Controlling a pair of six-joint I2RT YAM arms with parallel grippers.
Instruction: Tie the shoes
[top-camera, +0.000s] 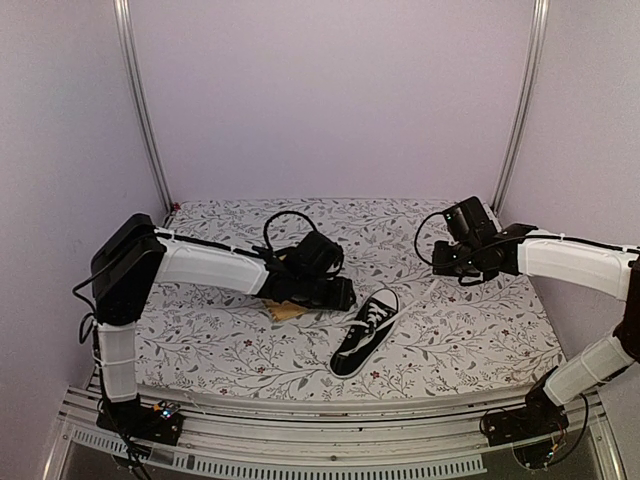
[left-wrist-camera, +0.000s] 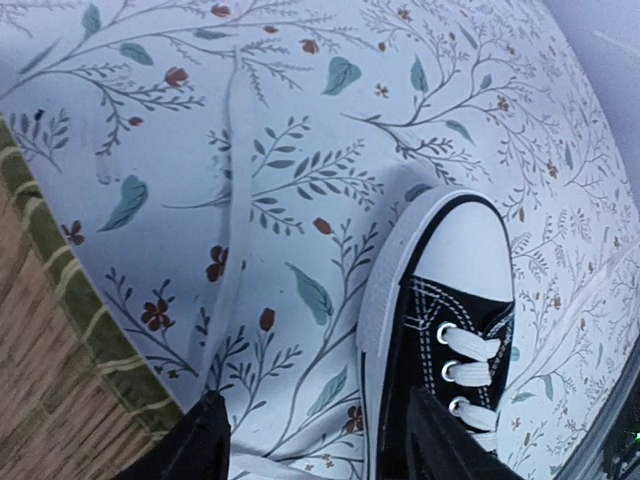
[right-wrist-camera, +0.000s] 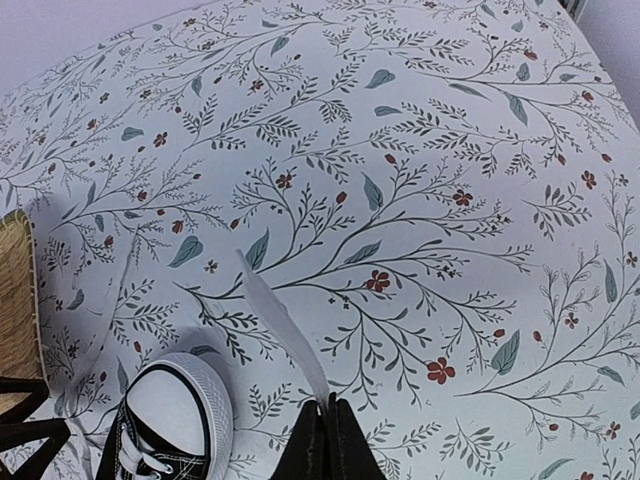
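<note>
The top view looks down from high behind the near edge, taking in the whole table (top-camera: 450, 340). Both wrist views face down, close, sharing the shoe (left-wrist-camera: 455, 330) toe: lower right in the left view, lower left in the right.

Soft, even, dimmish light leaves a faint diffuse shadow beside the shoe (top-camera: 366, 332) on the tabletop (top-camera: 450, 340); both wrist views bow toward their edges.

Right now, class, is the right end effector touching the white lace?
Touching. The right wrist view shows the right end effector shut on the white lace, pinched between its tips.
</note>
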